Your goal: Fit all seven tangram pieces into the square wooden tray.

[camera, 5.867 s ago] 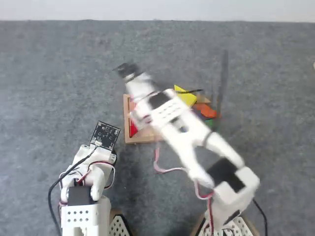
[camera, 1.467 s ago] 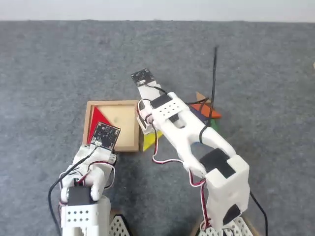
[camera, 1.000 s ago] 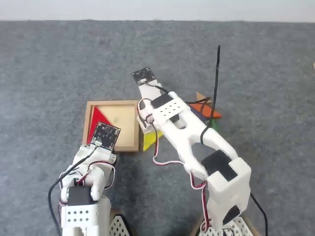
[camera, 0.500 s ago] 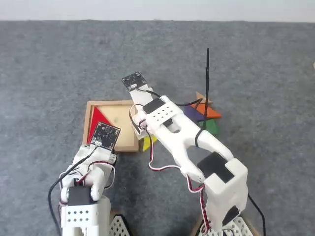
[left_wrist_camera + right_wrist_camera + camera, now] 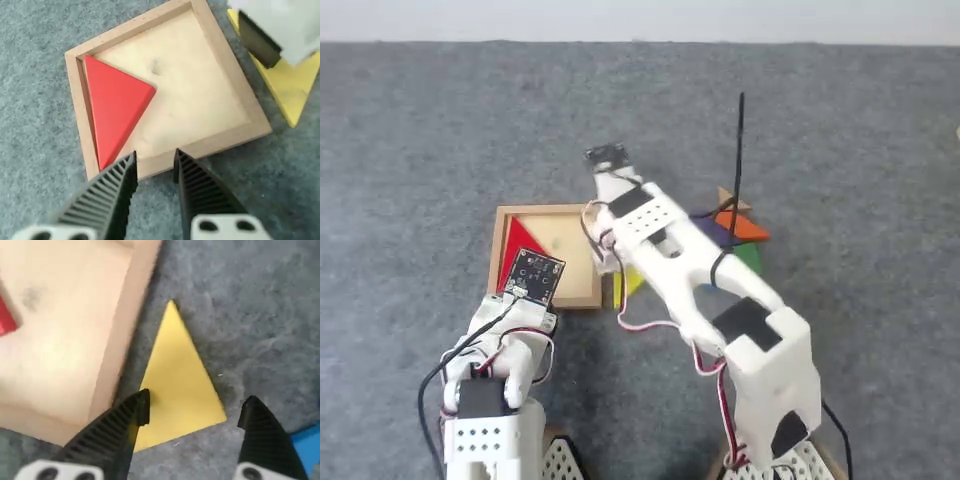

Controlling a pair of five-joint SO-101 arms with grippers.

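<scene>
The square wooden tray [image 5: 548,213] is pale, smooth-grained wood with a raised rim, resting on the table [image 5: 440,130], whose cover is a coarse grey, carpet-like fabric. A flat, glossy red triangle [image 5: 115,107] lies inside the tray, with its long edge flush against the rim on the side away from the right arm. The rest of the tray floor is bare wood with one faint grey smudge.

A matte yellow triangle [image 5: 175,385] lies on the fabric just outside the tray, along the rim facing the right arm. The right end effector [image 5: 196,407] hangs over it released, its ribbed black fingers spread wide to either side of the triangle's broad end and gripping nothing. The left end effector [image 5: 155,156] hovers above the tray's rim nearest the arm bases, with its fingers slightly parted and nothing between them.

Farther from the tray, past the yellow triangle, lies a cluster of pieces: orange [image 5: 745,227], purple [image 5: 712,228] and green [image 5: 748,260]. The white right arm [image 5: 670,250] covers most of the yellow triangle from above, and a black cable [image 5: 740,150] crosses the cluster.

Six seconds ago the tray sat under the right arm; it now lies nearer the left arm. In the last half second the right wrist has swung slightly away from the tray.
</scene>
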